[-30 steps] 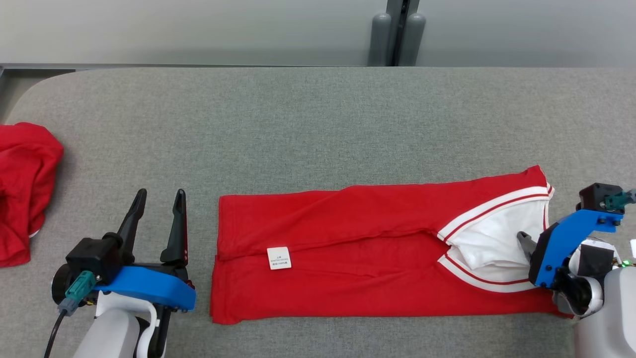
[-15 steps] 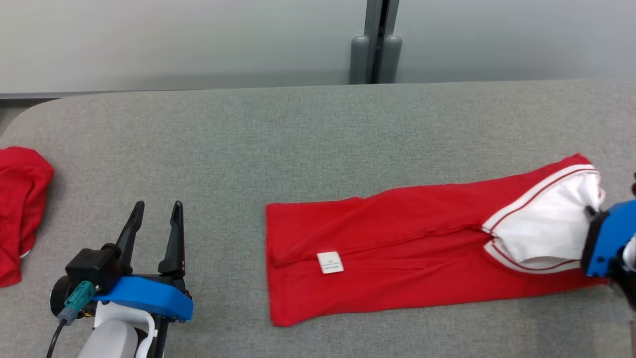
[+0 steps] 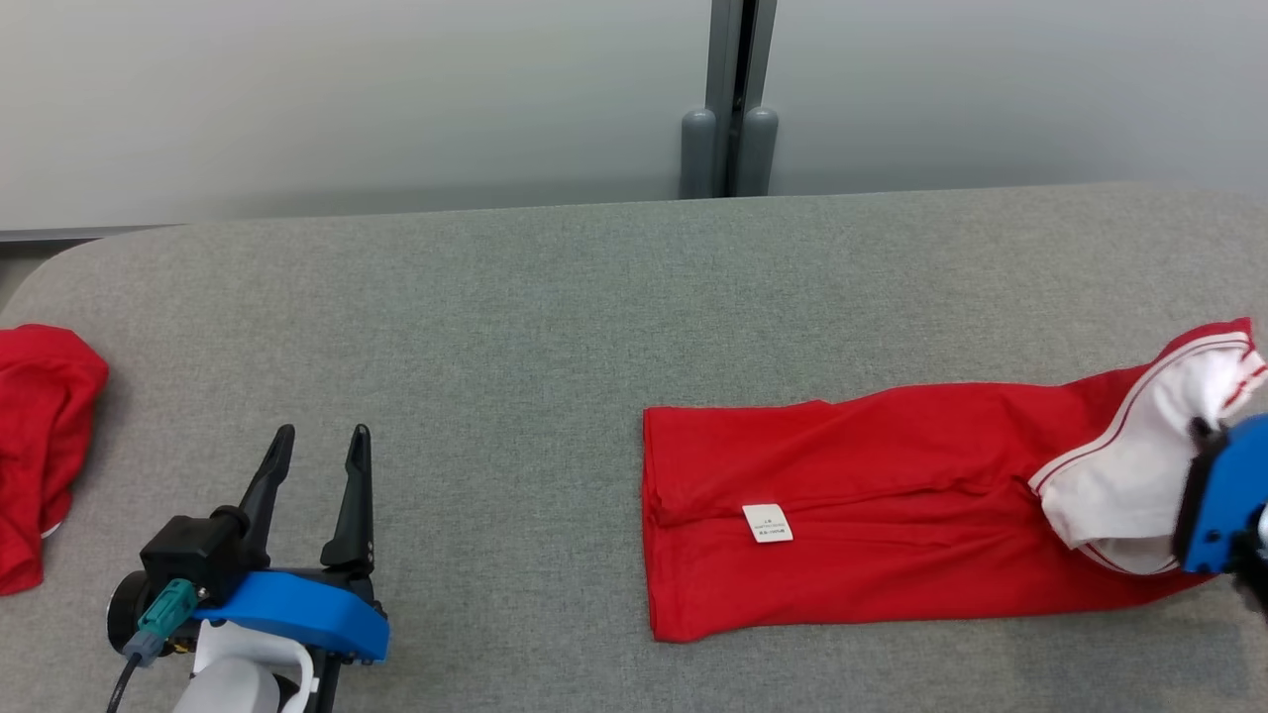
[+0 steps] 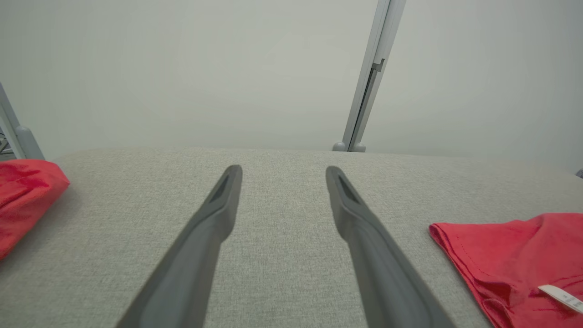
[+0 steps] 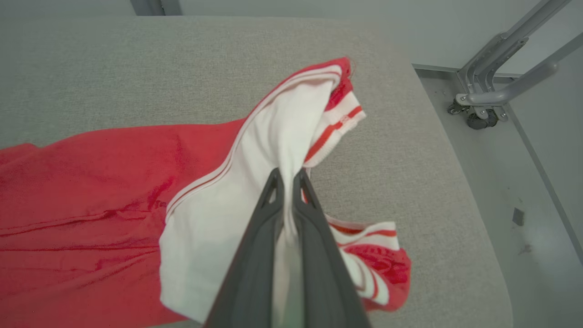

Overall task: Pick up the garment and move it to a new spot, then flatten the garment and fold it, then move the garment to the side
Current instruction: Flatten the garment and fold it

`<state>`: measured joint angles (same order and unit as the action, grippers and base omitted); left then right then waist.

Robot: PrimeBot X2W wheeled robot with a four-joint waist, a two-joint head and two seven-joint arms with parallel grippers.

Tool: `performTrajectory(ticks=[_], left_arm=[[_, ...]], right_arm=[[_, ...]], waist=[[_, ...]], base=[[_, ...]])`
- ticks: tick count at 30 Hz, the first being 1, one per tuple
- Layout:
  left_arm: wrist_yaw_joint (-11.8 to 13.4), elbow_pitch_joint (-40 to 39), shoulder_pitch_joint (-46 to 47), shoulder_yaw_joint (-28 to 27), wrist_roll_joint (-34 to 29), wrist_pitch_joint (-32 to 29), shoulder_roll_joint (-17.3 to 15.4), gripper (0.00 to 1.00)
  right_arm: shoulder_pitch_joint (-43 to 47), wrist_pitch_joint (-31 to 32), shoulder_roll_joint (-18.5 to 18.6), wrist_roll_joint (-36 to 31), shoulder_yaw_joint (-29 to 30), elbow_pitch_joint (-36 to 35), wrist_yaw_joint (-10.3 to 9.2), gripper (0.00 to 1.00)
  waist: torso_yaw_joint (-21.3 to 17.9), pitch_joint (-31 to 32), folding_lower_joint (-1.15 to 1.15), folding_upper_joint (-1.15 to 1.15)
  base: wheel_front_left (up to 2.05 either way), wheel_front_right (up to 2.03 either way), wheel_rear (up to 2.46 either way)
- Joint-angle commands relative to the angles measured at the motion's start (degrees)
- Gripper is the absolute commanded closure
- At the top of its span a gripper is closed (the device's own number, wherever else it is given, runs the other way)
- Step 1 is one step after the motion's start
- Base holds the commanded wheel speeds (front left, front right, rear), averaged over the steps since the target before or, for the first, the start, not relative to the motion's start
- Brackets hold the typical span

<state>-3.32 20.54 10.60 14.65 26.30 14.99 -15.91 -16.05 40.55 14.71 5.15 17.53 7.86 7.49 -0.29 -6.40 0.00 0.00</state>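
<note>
The garment [image 3: 872,515] is a red shirt with white, red-striped trim, folded into a long strip on the grey table [image 3: 555,297]. Its white care label [image 3: 768,522] faces up. My right gripper [image 5: 288,175] is shut on the white end of the garment [image 5: 273,136], which is lifted and bunched near the table's right edge; in the head view its blue mount [image 3: 1223,495] stands at the right border. My left gripper [image 3: 315,446] stands open over bare table at the lower left, well apart from the garment [image 4: 514,259].
A second crumpled red cloth [image 3: 40,436] lies at the table's left edge, also in the left wrist view [image 4: 23,191]. A grey post [image 3: 728,99] stands behind the table. Beyond the right table edge are floor and a wheeled metal frame [image 5: 496,91].
The garment has slid to the right across the table, pulled by my right gripper toward the right edge. The head camera has also shifted. My left gripper has stayed open in place.
</note>
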Motion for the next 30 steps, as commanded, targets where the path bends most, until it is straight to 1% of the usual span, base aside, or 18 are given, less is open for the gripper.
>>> performTrajectory(ticks=[1,4,8,12,16,18,23,27,30], left_arm=[[-0.18,0.11,-0.51,0.12,0.18,0.27,0.03,0.00],[-0.16,0.15,-0.36,0.28,0.29,0.23,-0.05,0.00],[0.00,0.10,0.14,0.47,0.22,0.18,-0.28,0.00],[-0.14,0.13,0.73,1.05,0.25,0.14,0.02,0.00],[-0.46,0.42,1.49,1.77,0.22,0.04,0.47,0.00],[-0.59,0.57,1.68,1.96,0.19,0.02,0.58,0.00],[-0.72,1.06,2.29,2.33,0.15,0.06,0.64,0.00],[-0.79,1.52,2.54,2.49,0.19,0.10,0.85,0.00],[-0.81,1.79,2.58,2.52,0.24,0.13,0.95,0.00]], right_arm=[[0.93,0.29,-1.30,0.49,-1.98,-1.60,0.01,1.00],[2.02,1.01,-3.92,1.62,-7.48,-4.84,0.01,1.00],[1.66,1.83,-6.02,2.78,-17.51,-6.63,0.01,1.00],[-0.38,0.91,-8.34,4.62,-25.68,-4.42,0.01,1.00],[-2.32,-0.33,-10.06,5.42,-31.46,0.44,0.01,1.00],[-3.25,-0.98,-10.62,5.81,-33.04,3.11,0.01,1.00],[-6.01,-3.17,-11.69,6.35,-34.32,9.19,0.01,1.00],[-8.04,-4.59,-11.85,7.36,-35.42,12.82,0.01,1.00],[-9.23,-5.36,-11.83,9.46,-36.92,14.88,0.01,1.00]], waist=[[0.08,0.12,0.00,0.00],[0.18,0.26,0.00,0.00],[0.32,0.17,0.00,0.00],[0.96,-0.11,0.00,0.00],[2.13,-0.52,0.00,0.00],[2.71,-0.71,0.00,0.00],[3.56,-1.03,0.00,0.00],[3.93,-1.03,0.00,0.00],[3.96,-1.00,0.00,0.00]], base=[[0.00,0.00,0.00],[0.00,0.00,0.00],[0.00,0.00,0.00],[0.00,0.00,0.00],[0.00,0.00,0.00],[0.00,0.00,0.00],[0.00,0.00,0.00],[0.00,0.00,0.00],[0.00,0.00,0.00]])
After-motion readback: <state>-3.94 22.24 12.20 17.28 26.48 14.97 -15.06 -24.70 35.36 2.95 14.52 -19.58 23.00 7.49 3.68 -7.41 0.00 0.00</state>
